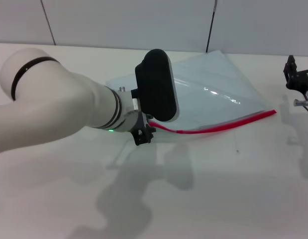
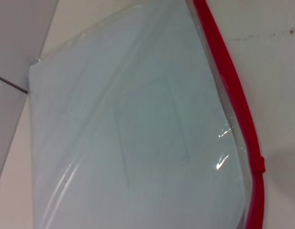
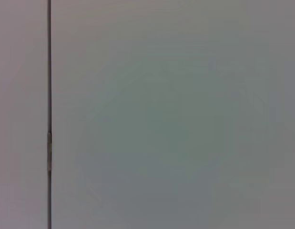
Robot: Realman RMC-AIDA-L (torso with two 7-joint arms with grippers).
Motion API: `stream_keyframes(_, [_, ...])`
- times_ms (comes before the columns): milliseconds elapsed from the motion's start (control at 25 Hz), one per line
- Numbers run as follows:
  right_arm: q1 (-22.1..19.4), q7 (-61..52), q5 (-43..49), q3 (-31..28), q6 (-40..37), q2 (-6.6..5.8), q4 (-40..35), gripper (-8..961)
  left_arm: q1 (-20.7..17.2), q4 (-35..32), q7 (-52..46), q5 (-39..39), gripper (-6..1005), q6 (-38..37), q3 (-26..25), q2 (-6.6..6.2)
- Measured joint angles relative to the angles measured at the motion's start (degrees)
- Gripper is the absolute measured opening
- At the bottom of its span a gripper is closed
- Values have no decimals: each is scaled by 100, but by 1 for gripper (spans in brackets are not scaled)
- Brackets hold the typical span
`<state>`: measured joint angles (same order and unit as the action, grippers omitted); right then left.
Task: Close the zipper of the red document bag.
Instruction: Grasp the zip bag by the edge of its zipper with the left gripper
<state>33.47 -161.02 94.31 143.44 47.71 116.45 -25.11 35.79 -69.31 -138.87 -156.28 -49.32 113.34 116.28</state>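
Note:
The red document bag [image 1: 213, 84] lies flat on the white table, a translucent pale blue-grey pouch. Its zipper [image 1: 228, 124] is a thin red strip along the edge nearest me. My left gripper [image 1: 143, 135] is low at the left end of that strip, and the black wrist housing hides that corner of the bag. The left wrist view looks down on the bag [image 2: 137, 133] with the zipper [image 2: 238, 105] along one side; a small thicker spot shows on the strip. My right gripper [image 1: 300, 82] hangs open at the far right, apart from the bag.
The white table [image 1: 218, 189] stretches in front of the bag. A grey panelled wall [image 1: 144, 20] stands behind it, and the right wrist view shows only this wall [image 3: 176, 114].

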Motion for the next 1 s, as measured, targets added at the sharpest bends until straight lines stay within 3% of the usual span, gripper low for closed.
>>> stream_keyframes(80, [0, 0, 0, 0, -2, 0, 1, 529, -1, 86, 0, 0, 428, 126, 12, 4])
stream_keyframes(600, [2, 0, 0, 0, -86, 0, -36, 528, -49, 263, -140, -78, 98, 673, 136, 17])
stream_keyframes(1000, [-45, -23, -241, -220, -78, -56, -507, 527, -383, -274, -293, -107, 64, 963, -246, -8])
